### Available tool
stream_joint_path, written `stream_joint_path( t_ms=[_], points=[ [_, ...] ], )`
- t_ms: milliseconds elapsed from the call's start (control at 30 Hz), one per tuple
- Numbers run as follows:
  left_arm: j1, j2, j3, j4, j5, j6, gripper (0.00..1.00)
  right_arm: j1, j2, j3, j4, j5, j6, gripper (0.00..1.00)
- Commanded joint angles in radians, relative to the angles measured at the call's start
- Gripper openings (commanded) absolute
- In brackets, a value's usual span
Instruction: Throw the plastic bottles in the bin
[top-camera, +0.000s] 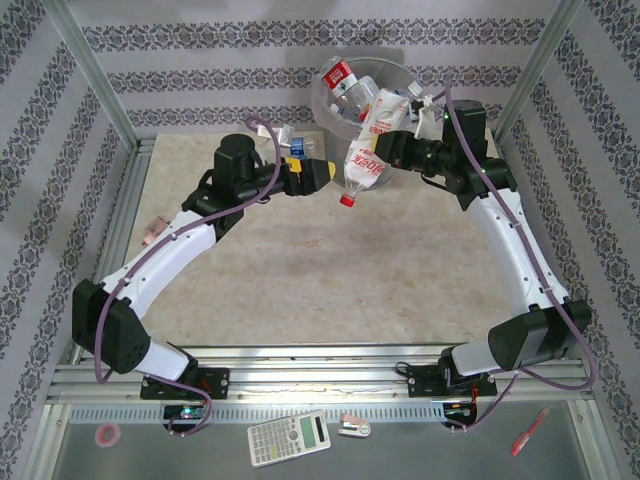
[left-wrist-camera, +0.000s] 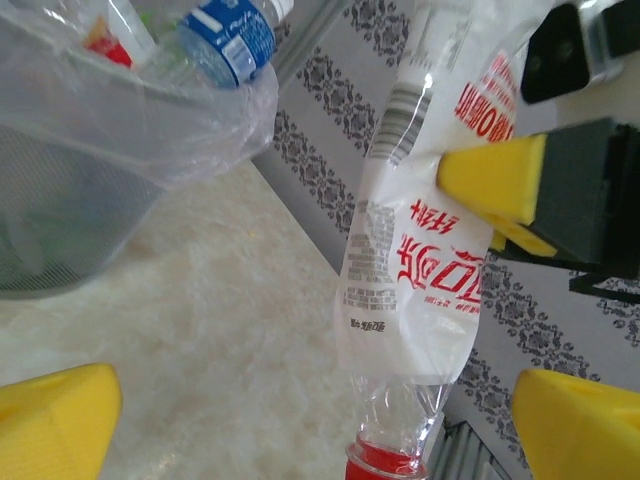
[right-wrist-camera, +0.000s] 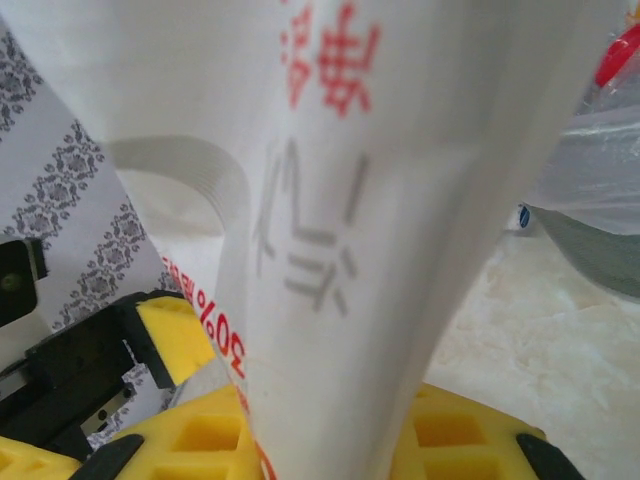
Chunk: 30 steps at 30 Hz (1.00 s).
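The right jaws are clamped on the crushed bottle (top-camera: 364, 160). It hangs cap-down in the upper centre of the overhead view, at the lower left edge of the bin (top-camera: 322, 100) and apparently outside its rim. The left jaws stand fully apart and empty, just short of the bottle.

Hazards I note:
- Releasing here drops it onto the surface (top-camera: 300, 270).
- The flattened plastic may slip.
- The heaped bin may shed its contents.
- The left jaws may snag the bottle.
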Motion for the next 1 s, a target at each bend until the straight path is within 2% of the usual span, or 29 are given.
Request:
stream_joint_path(
  t_ms=[0,567,967],
  points=[
    [0.015,-0.035,0.005,-0.035,-0.055,0.047,1.0,-0.02,-0.027,0.003,-0.004,0.023,0.076,0.08],
    [0.04,-0.065,-0.025,-0.097,-0.143,0.055,1.0,-0.089,-0.112,-0.182,-0.036,0.096,0.157,0.05],
    [0.051,-0.081,-0.055,-0.12,-0.181,0.042,1.0,-0.149,-0.178,-0.301,-0.138,0.16,0.177,0.07]
  ],
)
